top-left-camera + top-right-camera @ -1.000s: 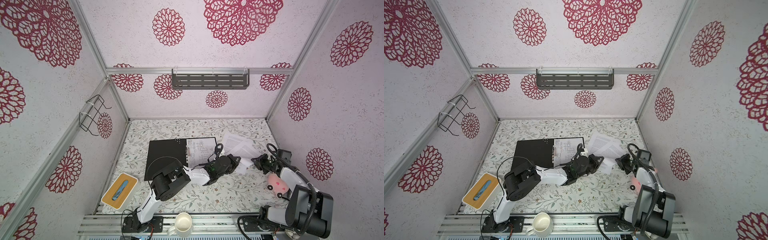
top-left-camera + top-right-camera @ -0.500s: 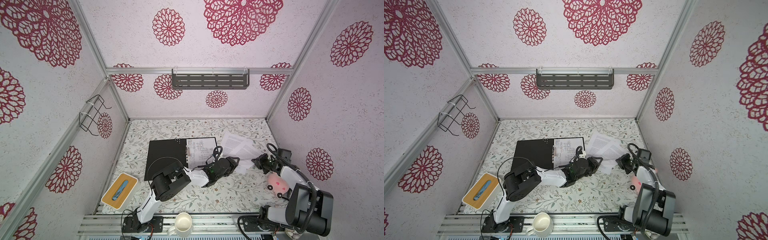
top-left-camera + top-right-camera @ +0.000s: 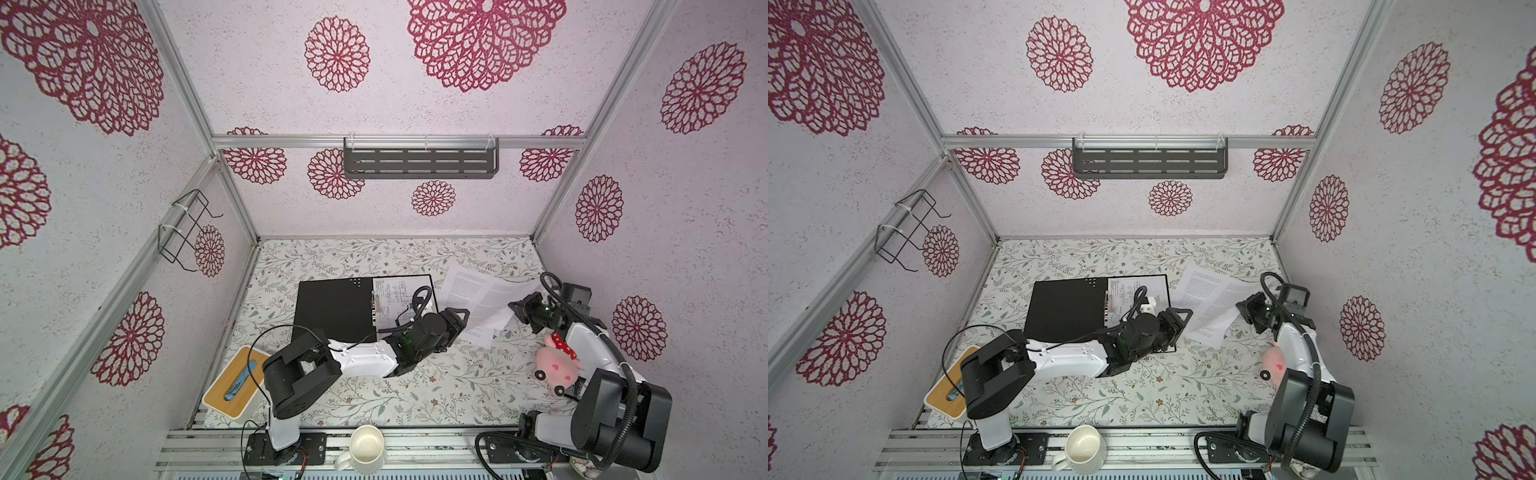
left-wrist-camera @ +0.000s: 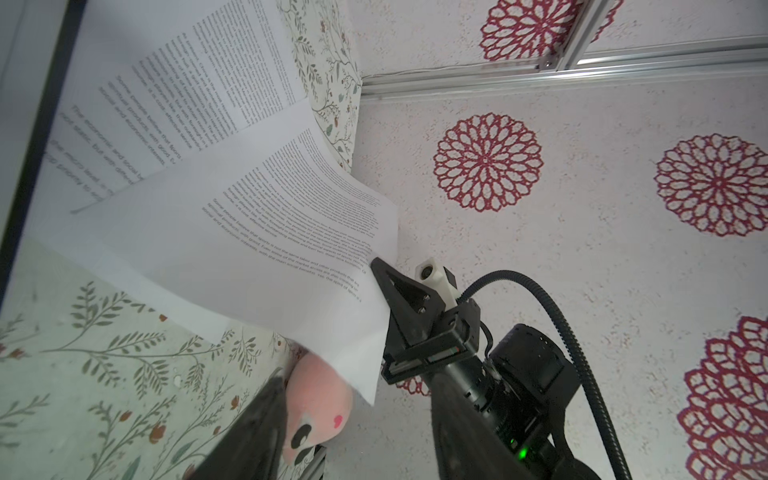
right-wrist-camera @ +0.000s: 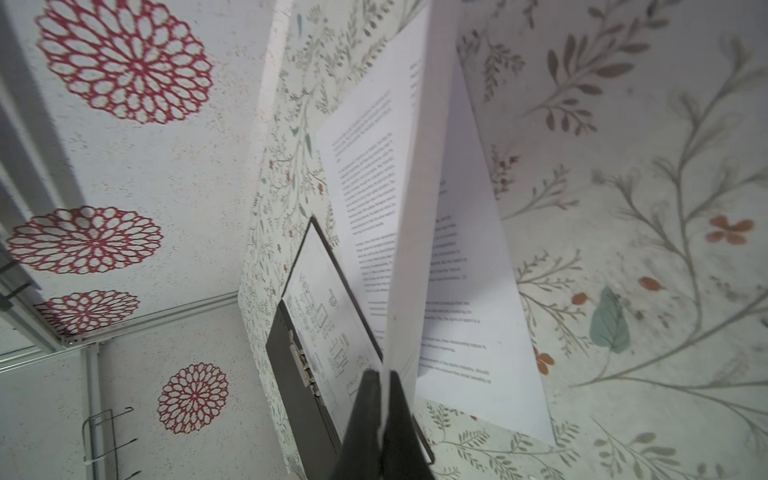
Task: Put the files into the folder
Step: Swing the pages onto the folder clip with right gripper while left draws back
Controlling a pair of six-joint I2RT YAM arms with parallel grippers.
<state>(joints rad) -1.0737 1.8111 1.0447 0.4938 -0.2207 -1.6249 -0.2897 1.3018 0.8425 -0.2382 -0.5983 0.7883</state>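
The folder (image 3: 336, 307) (image 3: 1067, 307) lies open, black inside up, in both top views. A file with line drawings (image 3: 395, 293) (image 5: 324, 324) rests on its right half, beside the metal clip. Two text files lie just right of the folder, overlapping. My right gripper (image 3: 517, 309) (image 5: 380, 399) is shut on the edge of the upper text file (image 3: 490, 311) (image 4: 270, 249) and lifts that edge off the lower one (image 3: 465, 286) (image 5: 469, 311). My left gripper (image 3: 457, 318) (image 4: 357, 436) stands open at the folder's near right corner, with nothing between its fingers.
A pink plush toy (image 3: 557, 365) sits by the right arm. A white mug (image 3: 365, 446) stands on the front rail, and a wood-lidded box (image 3: 237, 384) is at the front left. A grey shelf (image 3: 419, 162) hangs on the back wall, a wire rack (image 3: 187, 228) on the left wall.
My left gripper has opened and drawn back a little toward the left. The right gripper has closed on the text file's edge.
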